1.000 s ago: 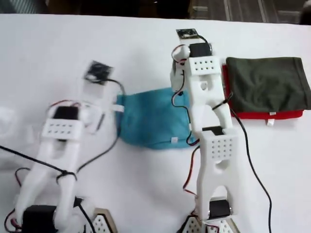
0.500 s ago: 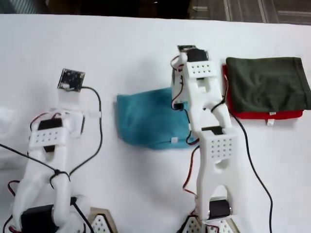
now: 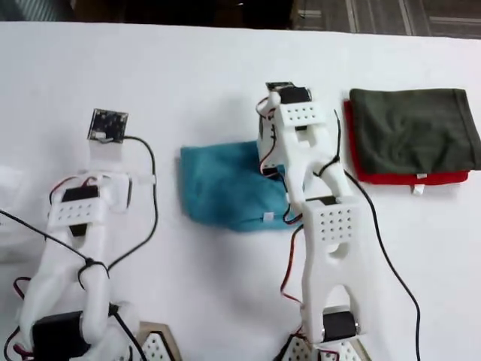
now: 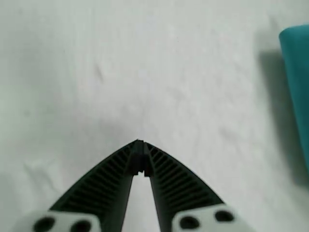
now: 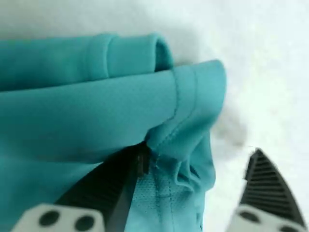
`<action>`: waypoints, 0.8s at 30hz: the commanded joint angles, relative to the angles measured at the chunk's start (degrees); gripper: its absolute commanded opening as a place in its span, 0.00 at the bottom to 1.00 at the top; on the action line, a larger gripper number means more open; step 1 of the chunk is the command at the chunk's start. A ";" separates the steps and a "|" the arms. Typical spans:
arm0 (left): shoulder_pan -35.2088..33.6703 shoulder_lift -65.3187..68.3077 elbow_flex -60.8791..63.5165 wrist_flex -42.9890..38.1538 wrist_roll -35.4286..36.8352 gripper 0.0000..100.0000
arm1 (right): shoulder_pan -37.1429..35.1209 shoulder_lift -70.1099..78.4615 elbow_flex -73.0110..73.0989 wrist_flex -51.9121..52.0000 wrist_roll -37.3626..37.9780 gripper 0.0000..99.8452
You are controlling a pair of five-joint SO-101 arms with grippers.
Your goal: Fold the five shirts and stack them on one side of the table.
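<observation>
A folded teal shirt lies mid-table. Its bunched hem fills much of the right wrist view as teal shirt folds. My right gripper stands open at that hem: one dark finger rests against the cloth, the other sits off it over the bare table. In the high view the right arm hangs over the shirt's right edge. My left gripper is shut on nothing above the white table, left of the teal shirt's edge. A dark green folded shirt lies on a red shirt at the right.
The left arm stands at the left side over the white table. Cables trail from both arms near the table's front. Something white and blurred sits at the far left edge.
The left arm has drawn back to the left, away from the teal shirt. The right arm has shifted slightly left over the shirt's right edge.
</observation>
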 commanded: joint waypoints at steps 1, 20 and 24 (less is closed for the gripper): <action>-0.44 0.09 -0.48 -1.32 0.62 0.03 | -0.57 2.24 0.62 -1.10 0.18 0.14; -0.35 0.09 -0.48 -1.32 0.70 0.03 | 6.55 -12.00 -12.84 4.62 17.14 0.02; -0.35 0.09 -0.48 -1.32 0.70 0.03 | 7.08 -18.42 -12.22 4.70 23.12 0.02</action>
